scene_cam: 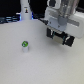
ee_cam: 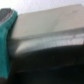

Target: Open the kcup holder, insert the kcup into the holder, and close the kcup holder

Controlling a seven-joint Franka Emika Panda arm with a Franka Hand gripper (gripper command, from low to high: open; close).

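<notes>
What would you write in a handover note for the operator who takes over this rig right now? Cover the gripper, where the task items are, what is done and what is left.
Gripper: up against the top of the kcup holder on the exterior view's right; the pictures do not show whether the fingers are open or shut.
Kcup: standing alone on the white table, toward the exterior view's left, apart from the holder and not held.
Done: nothing certain; whether the holder is open cannot be told.
Left: open the holder if needed, fetch the kcup, insert it, close the holder.
</notes>
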